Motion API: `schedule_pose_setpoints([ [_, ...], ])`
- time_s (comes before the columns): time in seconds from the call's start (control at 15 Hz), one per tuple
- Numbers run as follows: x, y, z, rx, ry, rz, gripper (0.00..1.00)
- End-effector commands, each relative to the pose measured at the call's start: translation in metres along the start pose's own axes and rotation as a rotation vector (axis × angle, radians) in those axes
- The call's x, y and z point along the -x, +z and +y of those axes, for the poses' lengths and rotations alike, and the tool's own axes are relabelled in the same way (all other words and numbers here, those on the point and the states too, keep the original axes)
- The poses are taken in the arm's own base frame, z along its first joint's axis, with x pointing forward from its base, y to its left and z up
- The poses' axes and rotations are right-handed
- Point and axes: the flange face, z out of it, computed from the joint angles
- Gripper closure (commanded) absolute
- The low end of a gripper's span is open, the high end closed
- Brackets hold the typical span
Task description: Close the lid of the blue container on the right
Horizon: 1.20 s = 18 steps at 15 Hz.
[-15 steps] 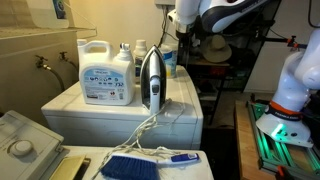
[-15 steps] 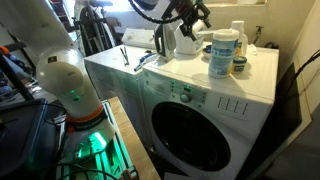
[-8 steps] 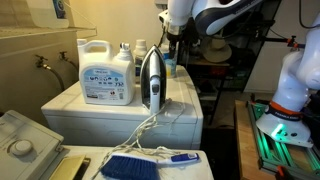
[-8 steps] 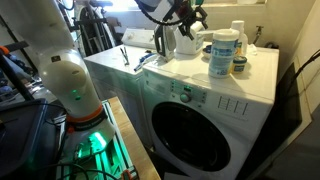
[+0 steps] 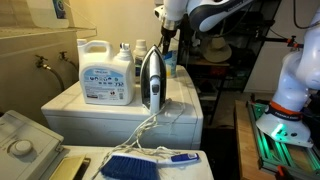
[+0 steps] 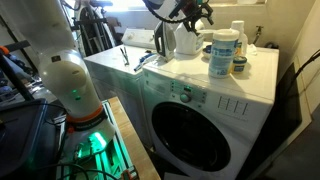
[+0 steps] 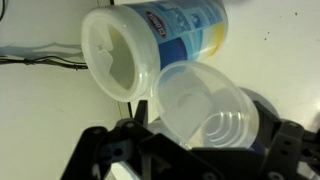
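Note:
The blue container [image 7: 165, 35] fills the top of the wrist view, seen from above, with a blue, white and yellow label. Its pale translucent lid [image 7: 205, 110] is flipped open and hangs off the rim towards me. My gripper [image 7: 195, 165] is open, with its dark fingers on either side of the lid; I cannot tell whether they touch it. In an exterior view the container [image 6: 224, 50] stands on the washing machine [image 6: 180, 75] and the gripper [image 6: 197, 14] hovers up and beside it. In an exterior view the gripper [image 5: 165, 28] is above the container [image 5: 170, 62].
A dark and silver iron [image 5: 150, 80] stands upright mid-top with its cord trailing down. A large white detergent jug [image 5: 106, 72] and white bottles [image 5: 127, 52] stand behind. A white bottle [image 6: 238, 34] and a small dark tub [image 6: 240, 67] stand by the container.
The gripper has moved sideways towards the blue container, closing in above it. The container, the iron and the jug have not moved.

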Motion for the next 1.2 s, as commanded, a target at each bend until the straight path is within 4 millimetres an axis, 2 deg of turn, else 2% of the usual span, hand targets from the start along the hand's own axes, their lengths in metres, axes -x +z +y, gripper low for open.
schedule_pose_setpoints([
  [0.0, -0.001, -0.016, 0.024, -0.041, 0.033, 0.017, 0.0],
  [0.27, 0.008, -0.024, 0.06, -0.056, 0.11, 0.022, 0.0],
  [0.4, 0.019, -0.016, 0.079, -0.067, 0.157, 0.017, 0.0],
  [0.8, 0.052, -0.015, 0.13, -0.102, 0.319, 0.034, 0.0],
  [0.93, 0.067, -0.006, 0.142, -0.129, 0.37, 0.012, 0.0],
  [1.13, 0.09, 0.02, 0.148, -0.195, 0.436, -0.007, 0.0],
])
